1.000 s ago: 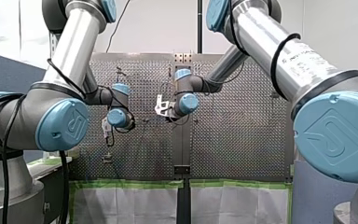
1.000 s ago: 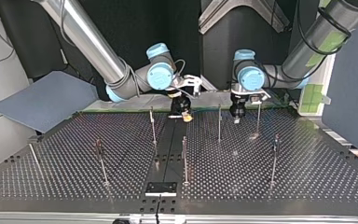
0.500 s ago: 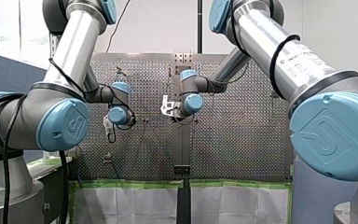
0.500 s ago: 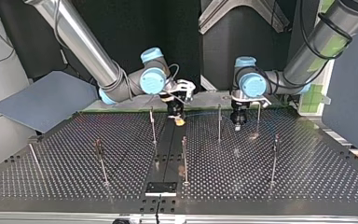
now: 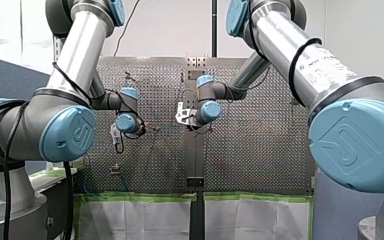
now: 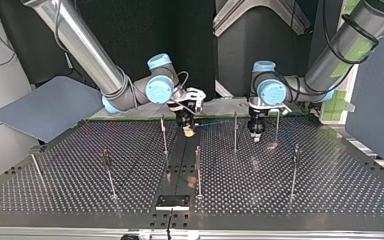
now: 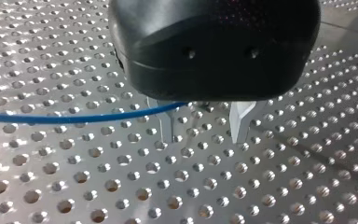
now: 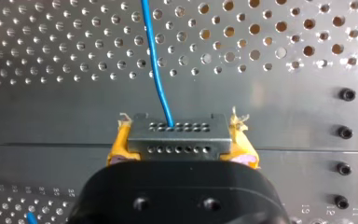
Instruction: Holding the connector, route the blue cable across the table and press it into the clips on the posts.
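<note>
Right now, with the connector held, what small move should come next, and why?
Probably carry the connector toward the top view's left, to draw the blue cable taut. My right gripper is shut on the connector, and the cable runs in a slight curve to my left gripper, which is open.

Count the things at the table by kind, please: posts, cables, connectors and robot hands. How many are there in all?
posts: 7
blue cable: 1
connector: 1
hands, my left hand and my right hand: 2
Total: 11
</note>
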{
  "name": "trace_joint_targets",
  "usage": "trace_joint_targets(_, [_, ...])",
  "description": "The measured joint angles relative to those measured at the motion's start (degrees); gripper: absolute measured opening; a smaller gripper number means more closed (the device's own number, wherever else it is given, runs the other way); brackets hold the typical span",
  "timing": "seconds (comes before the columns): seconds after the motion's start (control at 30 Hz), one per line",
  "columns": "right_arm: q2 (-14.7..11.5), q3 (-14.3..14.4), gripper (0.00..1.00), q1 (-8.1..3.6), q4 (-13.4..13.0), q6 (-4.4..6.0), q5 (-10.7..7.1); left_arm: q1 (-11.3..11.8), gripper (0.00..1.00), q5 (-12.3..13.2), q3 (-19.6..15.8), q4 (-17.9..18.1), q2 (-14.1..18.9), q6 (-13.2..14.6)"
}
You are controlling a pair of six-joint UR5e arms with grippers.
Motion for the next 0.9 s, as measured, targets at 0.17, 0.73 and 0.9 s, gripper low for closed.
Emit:
trace_joint_targets(0.17, [0.0,0.0,0.00,-0.29,0.0,-0.01,-0.22,-0.1,1.00,0.0,0.0,-2.4,0.2,0.4])
trace_joint_targets(0.73, [0.0,0.0,0.00,-1.39,0.4,-0.07,-0.29,-2.4,1.00,-7.2,-2.8,-12.1,7.3,2.4])
trace_joint_targets(0.9, [0.0,0.0,0.00,-1.60,0.7,-0.10,-0.35,-4.0,1.00,-7.5,-5.0,-13.7,9.7,3.0])
